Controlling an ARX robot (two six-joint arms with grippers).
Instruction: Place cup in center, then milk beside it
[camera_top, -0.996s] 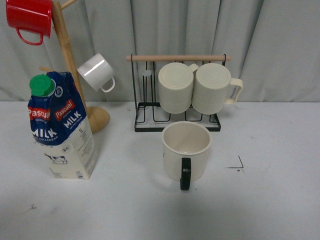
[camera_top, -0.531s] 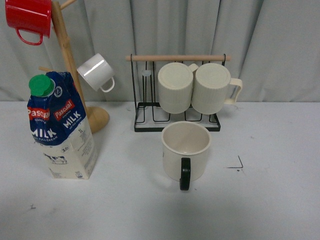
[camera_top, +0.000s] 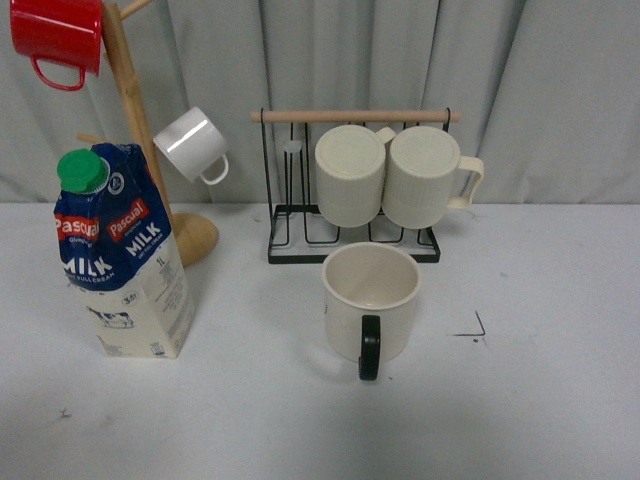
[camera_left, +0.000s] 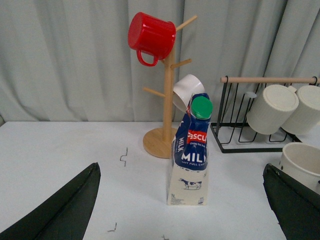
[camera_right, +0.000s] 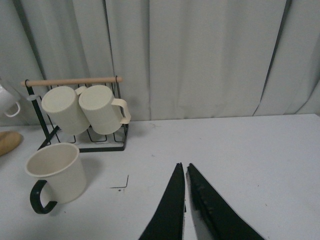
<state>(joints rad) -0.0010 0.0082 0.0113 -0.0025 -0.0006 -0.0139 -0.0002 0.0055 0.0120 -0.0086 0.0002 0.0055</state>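
Cream cup (camera_top: 370, 300) upright on desk (camera_top: 250, 410), black handle facing front. Milk (camera_top: 125, 265) stands well apart, left side. Left claw (camera_left: 180, 167) wide apart. Right claw (camera_right: 184, 167) together.

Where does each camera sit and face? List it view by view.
Front: on the body, facing the curtain; milk, cup, rack ahead; no arm shows.
Left wrist: behind the open left gripper, facing the milk.
Right wrist: behind the shut right gripper, facing cup and rack.
Shared: cup and rack show in all three.
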